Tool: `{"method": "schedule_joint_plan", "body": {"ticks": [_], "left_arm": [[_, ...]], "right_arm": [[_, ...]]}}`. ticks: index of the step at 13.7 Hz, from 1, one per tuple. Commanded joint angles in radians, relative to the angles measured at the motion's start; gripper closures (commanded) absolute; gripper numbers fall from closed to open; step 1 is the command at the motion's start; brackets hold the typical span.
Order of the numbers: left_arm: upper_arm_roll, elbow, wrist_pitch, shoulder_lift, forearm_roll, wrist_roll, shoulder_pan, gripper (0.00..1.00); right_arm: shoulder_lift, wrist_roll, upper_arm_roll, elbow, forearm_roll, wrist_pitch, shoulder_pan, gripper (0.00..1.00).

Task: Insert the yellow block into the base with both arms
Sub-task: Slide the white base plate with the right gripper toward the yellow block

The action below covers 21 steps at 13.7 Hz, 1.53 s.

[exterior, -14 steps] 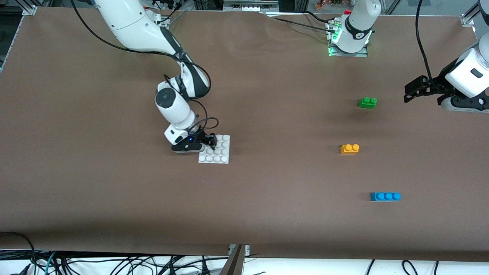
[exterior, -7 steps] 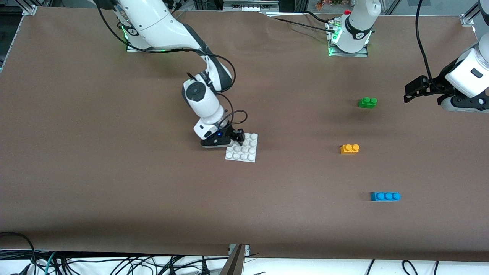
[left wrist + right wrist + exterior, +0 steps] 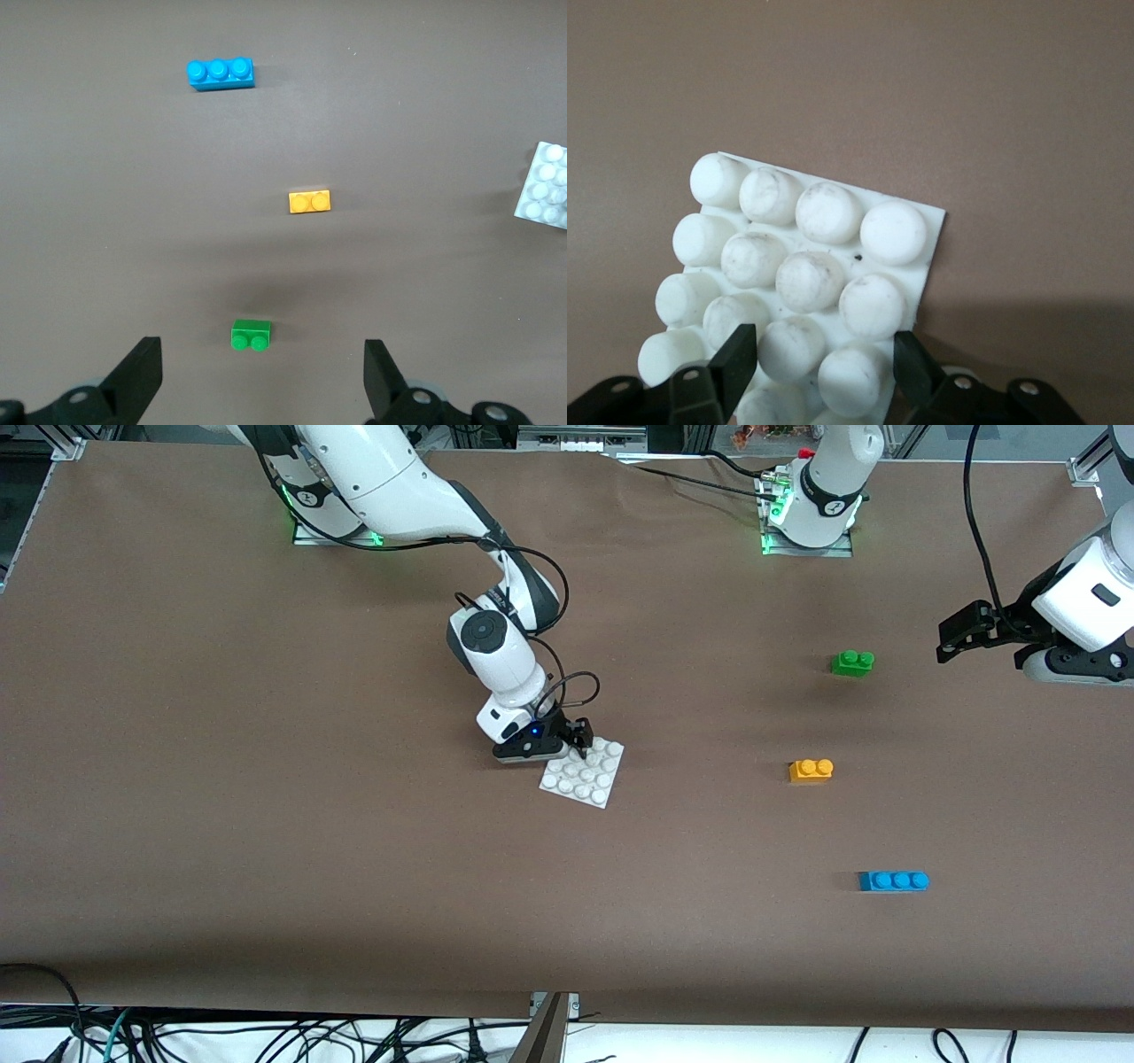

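Right pincer (image 3: 580, 746) clamped on base (image 3: 585, 775) edge; left pincer (image 3: 952, 638) wide above table; yellow block (image 3: 811, 770) apart.

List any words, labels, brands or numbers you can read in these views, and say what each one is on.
None can be read.
The base, the yellow block, the green brick and the blue brick carry no print.
Dark marks on the left arm and the right arm are too small to read.
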Motion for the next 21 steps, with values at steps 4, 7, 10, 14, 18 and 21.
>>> {"method": "schedule_joint_plan", "body": {"ticks": [4,7,10,14,18,21], "left_arm": [[-0.001,0.027,-0.019,0.011,-0.016,0.013,0.002,0.00],[-0.001,0.027,-0.019,0.011,-0.016,0.013,0.002,0.00],[-0.001,0.027,-0.019,0.011,-0.016,0.013,0.004,0.00],[-0.001,0.029,-0.019,0.011,-0.016,0.014,0.002,0.00],[-0.001,0.027,-0.019,0.011,-0.016,0.014,0.004,0.00],[-0.002,0.029,-0.019,0.011,-0.016,0.014,0.002,0.00]], "right_arm": [[0.103,-0.006,-0.047,0.109,-0.067,0.010,0.003,0.29],[0.106,-0.006,-0.047,0.123,-0.110,0.010,0.005,0.29],[0.097,-0.006,-0.047,0.122,-0.184,0.011,0.019,0.29],[0.095,-0.008,-0.050,0.119,-0.303,0.010,0.031,0.29],[0.085,-0.009,-0.049,0.120,-0.353,0.008,0.043,0.29],[0.082,-0.006,-0.049,0.123,-0.351,0.010,0.074,0.29]]}}
